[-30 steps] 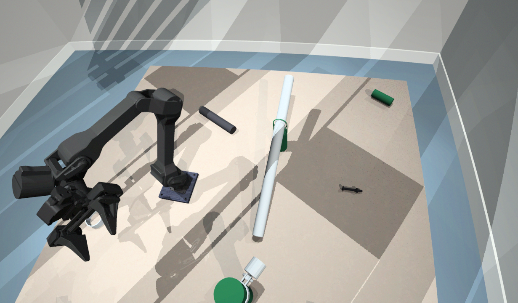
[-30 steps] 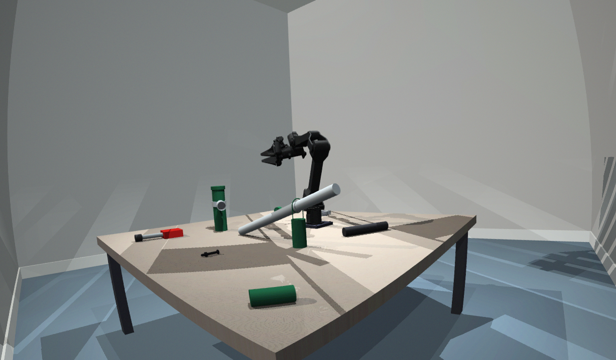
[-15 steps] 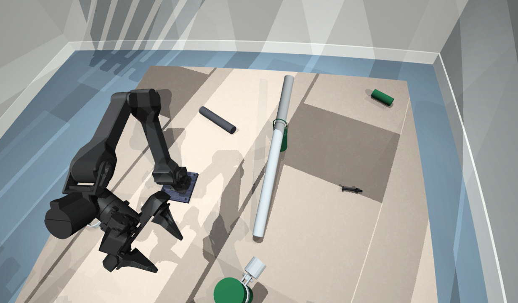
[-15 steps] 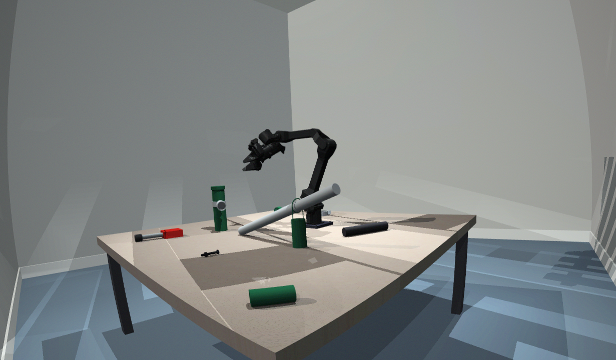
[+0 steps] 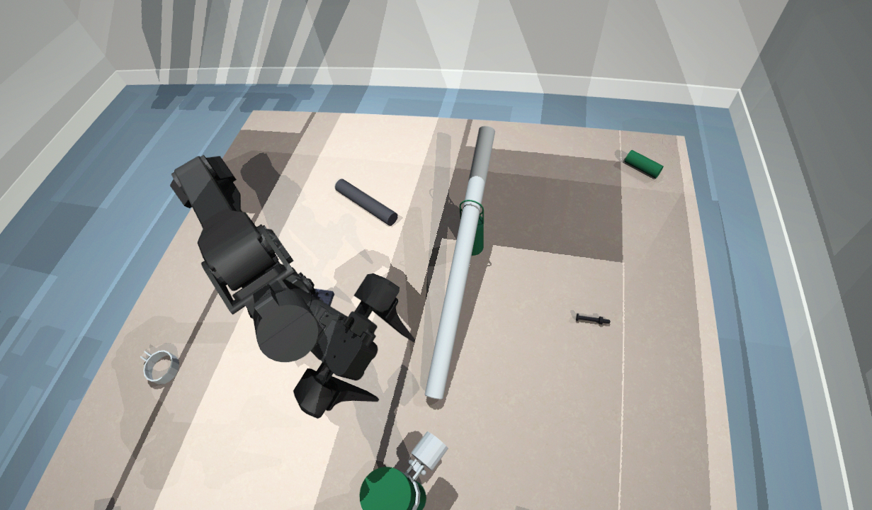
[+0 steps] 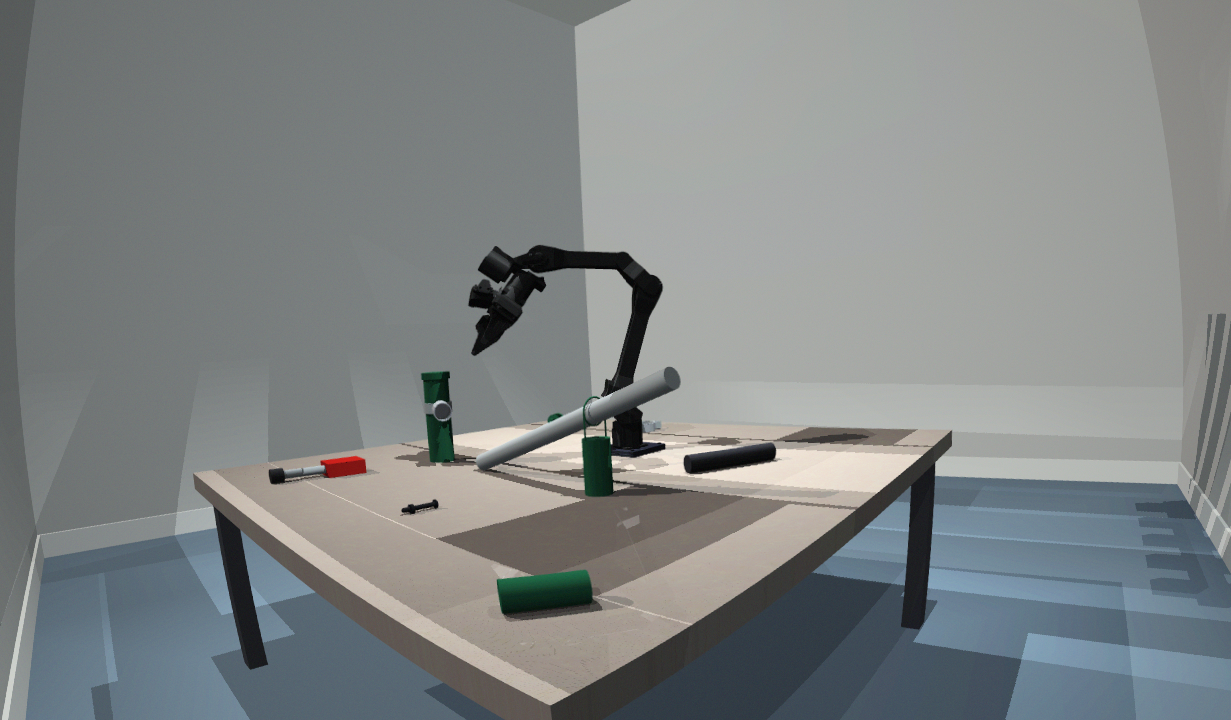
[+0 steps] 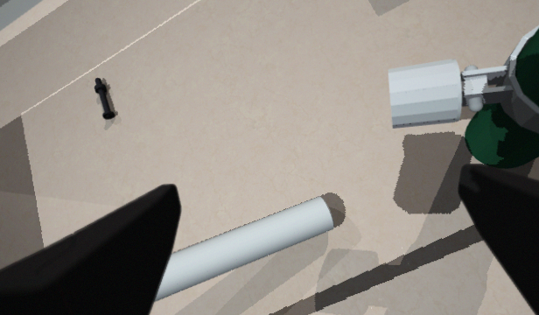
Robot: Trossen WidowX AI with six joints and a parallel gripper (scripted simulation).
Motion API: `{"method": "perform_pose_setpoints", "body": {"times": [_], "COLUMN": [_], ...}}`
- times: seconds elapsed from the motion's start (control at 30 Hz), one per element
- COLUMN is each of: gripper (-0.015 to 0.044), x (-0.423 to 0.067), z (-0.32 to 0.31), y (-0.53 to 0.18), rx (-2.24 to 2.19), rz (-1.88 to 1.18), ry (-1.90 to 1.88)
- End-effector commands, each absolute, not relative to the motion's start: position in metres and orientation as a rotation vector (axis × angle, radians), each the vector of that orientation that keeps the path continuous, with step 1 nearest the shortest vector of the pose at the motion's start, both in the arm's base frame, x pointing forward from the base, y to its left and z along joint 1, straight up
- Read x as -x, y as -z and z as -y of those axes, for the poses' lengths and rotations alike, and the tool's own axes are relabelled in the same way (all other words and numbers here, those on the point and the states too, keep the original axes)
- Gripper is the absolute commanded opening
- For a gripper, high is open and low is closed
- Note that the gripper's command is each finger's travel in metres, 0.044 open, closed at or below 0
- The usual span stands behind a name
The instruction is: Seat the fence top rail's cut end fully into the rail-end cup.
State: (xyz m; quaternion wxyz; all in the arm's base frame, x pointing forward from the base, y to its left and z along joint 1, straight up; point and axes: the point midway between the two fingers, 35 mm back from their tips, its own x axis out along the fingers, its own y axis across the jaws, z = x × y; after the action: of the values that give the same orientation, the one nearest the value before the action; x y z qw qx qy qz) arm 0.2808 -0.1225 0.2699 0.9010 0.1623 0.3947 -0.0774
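The pale grey top rail (image 5: pixel 456 269) (image 6: pixel 572 420) (image 7: pixel 252 245) passes through the loop cap (image 5: pixel 460 209) (image 6: pixel 584 419) on the small green post (image 5: pixel 478 237) (image 6: pixel 597 467). It slopes down, and its cut end rests on the table a short way from the rail-end cup (image 5: pixel 429 450) (image 6: pixel 442 410) (image 7: pixel 424 93). The cup hangs on the brace band (image 7: pixel 520 61), high on the big green post (image 5: pixel 383 491) (image 6: pixel 437 429) (image 7: pixel 499 140). My gripper (image 5: pixel 394 367) (image 6: pixel 481 343) (image 7: pixel 314 187) is open and empty. It hovers well above the rail's low end and touches nothing.
A dark cylinder (image 5: pixel 365 201) (image 6: pixel 728 457), a loose green cylinder (image 5: pixel 642 163) (image 6: pixel 544 591) and a black bolt (image 5: pixel 592 319) (image 6: pixel 419 507) (image 7: pixel 104 98) lie on the table. A spare band ring (image 5: pixel 159 366) lies at the left. A red-handled tool (image 6: pixel 324 468) lies near the table's edge.
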Motion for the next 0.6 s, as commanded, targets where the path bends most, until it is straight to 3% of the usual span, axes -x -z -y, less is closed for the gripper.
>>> {"method": "perform_pose_setpoints", "body": {"times": [0.0, 0.23, 0.57], "gripper": [0.044, 0.044, 0.044], "x": [-0.295, -0.304, -0.313], "z": [0.082, 0.024, 0.042], "y": [-0.267, -0.263, -0.261], "rx": [-0.227, -0.046, 0.133], "rz": [-0.915, -1.025, -1.033], "ry": [0.108, 0.064, -0.004]}}
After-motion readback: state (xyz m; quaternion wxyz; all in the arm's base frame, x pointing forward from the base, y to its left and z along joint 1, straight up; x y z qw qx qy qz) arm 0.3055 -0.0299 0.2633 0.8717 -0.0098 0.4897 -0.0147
